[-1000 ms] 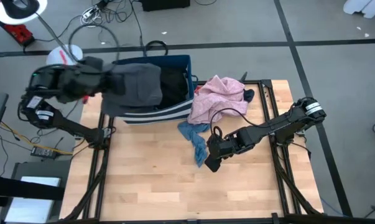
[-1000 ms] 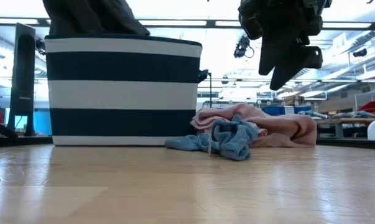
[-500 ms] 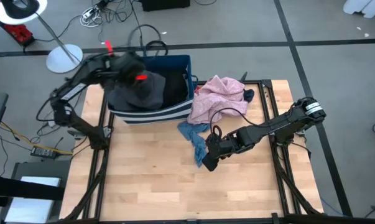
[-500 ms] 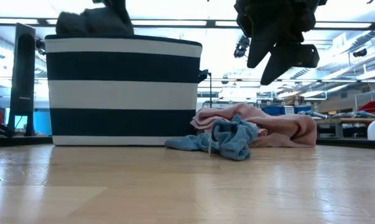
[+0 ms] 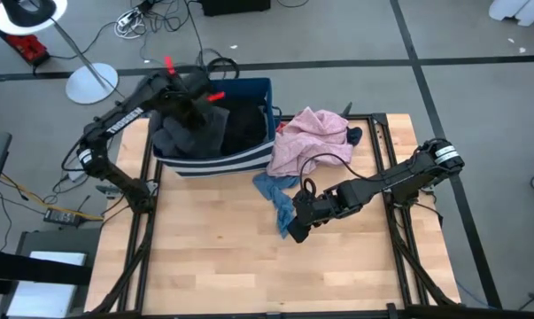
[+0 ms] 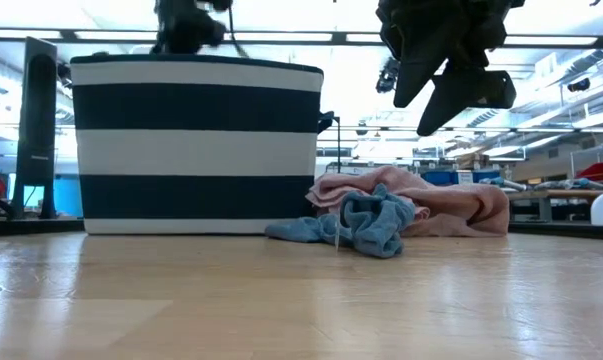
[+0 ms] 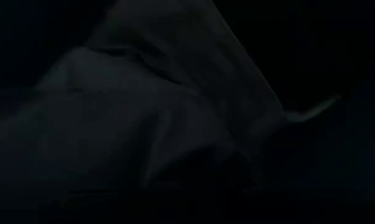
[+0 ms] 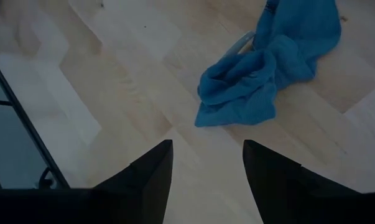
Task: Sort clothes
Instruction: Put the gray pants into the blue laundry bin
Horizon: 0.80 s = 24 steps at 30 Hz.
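Dark grey garment: soft dark grey fabric garment [image 5: 189, 133], lying heaped in the left half of the bin, near the worktop's far-left corner; this is the piece I am depositing.
Left gripper: left gripper [image 5: 189, 99] sits down in the bin opening on that garment; its fingers are shut. The left wrist view shows only dark folds close up, so I cannot tell whether cloth is pinched between them.
Step in hand: I judge this to be the drop into the bin. To do it well I would part the fingers fully while low in the bin, then lift straight up so no fold trails over the rim.
Bin: dark blue fabric bin with white-striped sides [image 6: 196, 140], upright at the far-left of the worktop.
Grey-blue garment: small crumpled grey-blue cloth [image 8: 262, 78], on the worktop toward its middle, just in front of the bin's right corner, touching the pink pile.
Pink garment: rumpled pale pink fabric garment [image 5: 309, 137], at the far edge of the worktop, right of the bin and against it.
Right gripper: right gripper [image 8: 207, 163] hangs above the bare wood just beside the grey-blue cloth, fingers parted and empty.
Next piece: likely the grey-blue cloth; I would come down over its thickest bunch.
Worktop: pale wooden plank worktop [image 5: 222, 266].
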Available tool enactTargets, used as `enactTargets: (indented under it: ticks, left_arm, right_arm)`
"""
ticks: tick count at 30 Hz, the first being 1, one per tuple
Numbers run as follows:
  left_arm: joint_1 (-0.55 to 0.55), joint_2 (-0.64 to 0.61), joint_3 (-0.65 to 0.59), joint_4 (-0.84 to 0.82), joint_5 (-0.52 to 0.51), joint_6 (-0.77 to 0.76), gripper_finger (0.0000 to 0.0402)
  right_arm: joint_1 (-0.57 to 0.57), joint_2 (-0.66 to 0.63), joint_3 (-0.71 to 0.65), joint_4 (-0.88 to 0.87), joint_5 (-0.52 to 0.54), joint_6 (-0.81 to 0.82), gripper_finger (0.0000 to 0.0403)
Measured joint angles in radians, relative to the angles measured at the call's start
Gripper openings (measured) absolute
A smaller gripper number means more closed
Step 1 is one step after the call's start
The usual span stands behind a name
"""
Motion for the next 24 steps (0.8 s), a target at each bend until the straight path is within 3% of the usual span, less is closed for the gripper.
enactTargets:
  ticks: [11,19,24]
  left_arm:
    - [-0.001,0.011,-0.389,0.306,0.168,0.067,0.0019]
    - [-0.001,0.059,-0.517,0.383,0.168,0.134,0.002]
    - [-0.002,0.1,-0.535,0.43,0.127,0.141,0.0027]
  right_arm:
    - [0.0,0.0,0.0,0.014,0.0,0.052,0.0193]
    - [0.002,0.0,0.0,0.021,-0.001,0.096,0.0192]
    - [0.002,0.0,0.0,0.021,-0.011,0.107,0.0192]
